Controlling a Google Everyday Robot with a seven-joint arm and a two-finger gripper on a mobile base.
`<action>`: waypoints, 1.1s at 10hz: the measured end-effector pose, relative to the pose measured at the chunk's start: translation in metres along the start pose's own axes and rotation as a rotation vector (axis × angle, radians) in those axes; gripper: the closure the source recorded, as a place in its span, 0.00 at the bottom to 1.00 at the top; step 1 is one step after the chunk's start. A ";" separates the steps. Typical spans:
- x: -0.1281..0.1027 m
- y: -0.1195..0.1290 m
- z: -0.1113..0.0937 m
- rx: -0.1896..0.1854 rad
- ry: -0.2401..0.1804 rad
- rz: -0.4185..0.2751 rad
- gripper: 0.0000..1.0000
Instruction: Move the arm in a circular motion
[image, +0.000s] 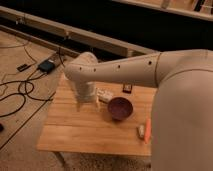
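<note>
The cream-white arm (130, 67) reaches in from the right across the wooden table (75, 132). It bends at a rounded elbow (80, 70) and points down. Its narrow gripper (87, 104) hangs well above the table top, left of a purple bowl (120, 107). The two thin fingers (96, 103) stand apart with bare wood showing between them, and they hold nothing. The thick upper arm segment fills the right edge of the view and hides the table's right end.
A small white object (104, 94) lies right of the gripper. A small dark item (127, 88) sits behind the bowl. An orange and white item (144, 131) lies at the table's right. Cables (15, 95) and a black box (47, 65) lie on the floor at the left.
</note>
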 end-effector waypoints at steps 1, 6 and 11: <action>-0.011 -0.024 -0.008 0.002 -0.005 0.036 0.35; -0.077 -0.069 -0.025 0.026 0.010 0.102 0.35; -0.156 -0.008 0.005 0.052 0.061 0.032 0.35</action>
